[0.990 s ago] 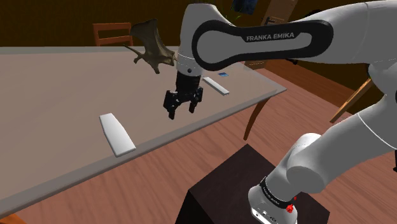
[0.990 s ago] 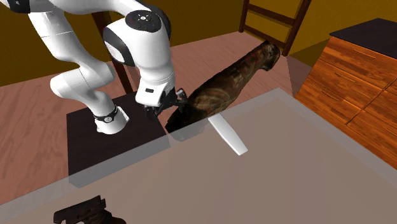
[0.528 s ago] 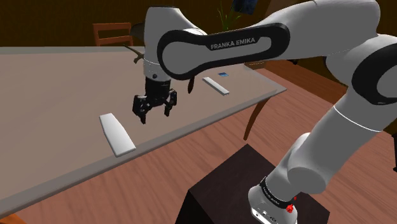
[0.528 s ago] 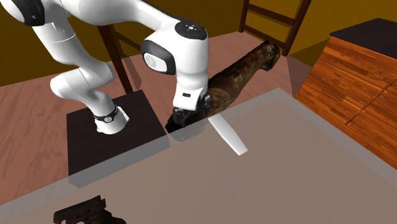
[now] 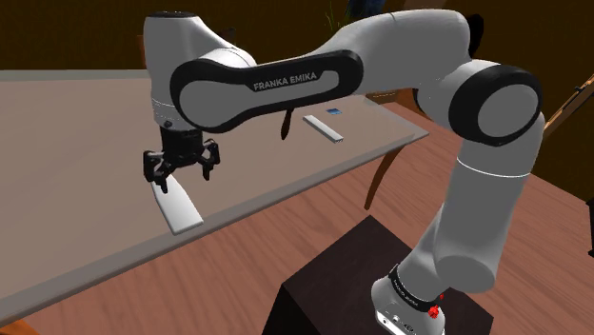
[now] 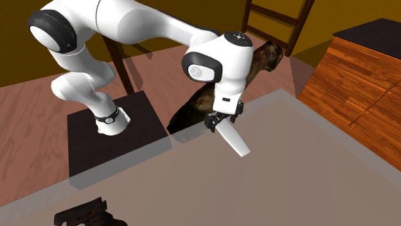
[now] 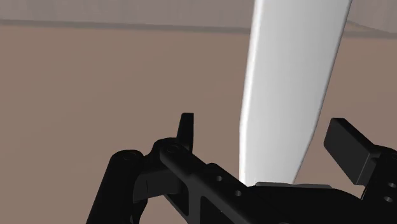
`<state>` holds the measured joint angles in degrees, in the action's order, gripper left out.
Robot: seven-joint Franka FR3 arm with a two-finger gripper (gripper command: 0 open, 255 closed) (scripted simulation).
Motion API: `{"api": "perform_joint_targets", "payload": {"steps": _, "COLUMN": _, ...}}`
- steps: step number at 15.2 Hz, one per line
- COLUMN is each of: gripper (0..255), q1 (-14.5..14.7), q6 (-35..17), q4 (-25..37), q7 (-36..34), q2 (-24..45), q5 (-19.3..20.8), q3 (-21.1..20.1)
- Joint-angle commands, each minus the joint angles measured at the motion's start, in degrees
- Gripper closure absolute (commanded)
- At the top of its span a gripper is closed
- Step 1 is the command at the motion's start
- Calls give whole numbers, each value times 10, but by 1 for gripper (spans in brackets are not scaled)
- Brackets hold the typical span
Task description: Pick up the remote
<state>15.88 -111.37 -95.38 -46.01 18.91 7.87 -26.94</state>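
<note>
The dark stand point(image 5: 354, 276) sits on a wooden floor point(image 5: 286, 238). From it the white arm point(image 5: 419, 57) bends over the brown-grey surface point(image 5: 76, 124). Its jaws point down just above the remote point(image 5: 177, 202), a plain white slab lying flat near the surface's edge on the stand's side.

The jaws are spread. In the wrist view the black fingers point(image 7: 186, 130) stand well apart, and the remote point(image 7: 294, 89) runs lengthwise between them. A wide strip of bare surface point(image 7: 95, 83) separates it from one finger, and it lies closer to the other. Neither finger clasps it. Whether the fingertips reach the surface I cannot tell.

Farther along, the shoulder view brings in a smaller pale slab point(image 5: 324, 128) near the surface's corner at that view's right, well apart from the remote. A small blue item point(image 5: 333, 111) lies just beyond the slab.

The second exterior view looks back across the surface point(image 6: 289, 186) at the arm point(image 6: 128, 19) and the stand point(image 6: 109, 144). Here the remote point(image 6: 232, 138) slants away from the edge. This view adds a dark object point(image 6: 80, 215) on the surface at its lower left and a mottled brown figure point(image 6: 257, 64) behind the arm. At its right is a wooden dresser point(image 6: 360, 77) with its front closed, and beyond the figure stands a ladder-back chair point(image 6: 276, 19).
</note>
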Motion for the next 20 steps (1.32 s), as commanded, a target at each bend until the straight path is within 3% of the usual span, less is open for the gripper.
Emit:
{"api": "perform_joint_targets", "payload": {"steps": 1, "gripper": 0, "q1": 23, "q6": 15, "q4": 65, "q7": -22, "q2": 53, "q5": 30, "q3": 5}}
{"api": "perform_joint_targets", "payload": {"steps": 2, "gripper": 0, "q1": 35, "q6": 22, "q4": 92, "q7": -30, "q2": 74, "q5": 41, "q3": 8}}
{"api": "perform_joint_targets", "payload": {"steps": 11, "gripper": 0, "q1": 35, "q6": -28, "q4": 56, "q7": -36, "q2": 90, "q5": 49, "q3": 14}}
{"api": "perform_joint_targets", "payload": {"steps": 12, "gripper": 255, "q1": 36, "q6": -29, "q4": 55, "q7": -37, "q2": 90, "q5": 49, "q3": 14}}
{"api": "perform_joint_targets", "payload": {"steps": 20, "gripper": 255, "q1": 36, "q6": -29, "q4": 55, "q7": -37, "q2": 90, "q5": 49, "q3": 14}}
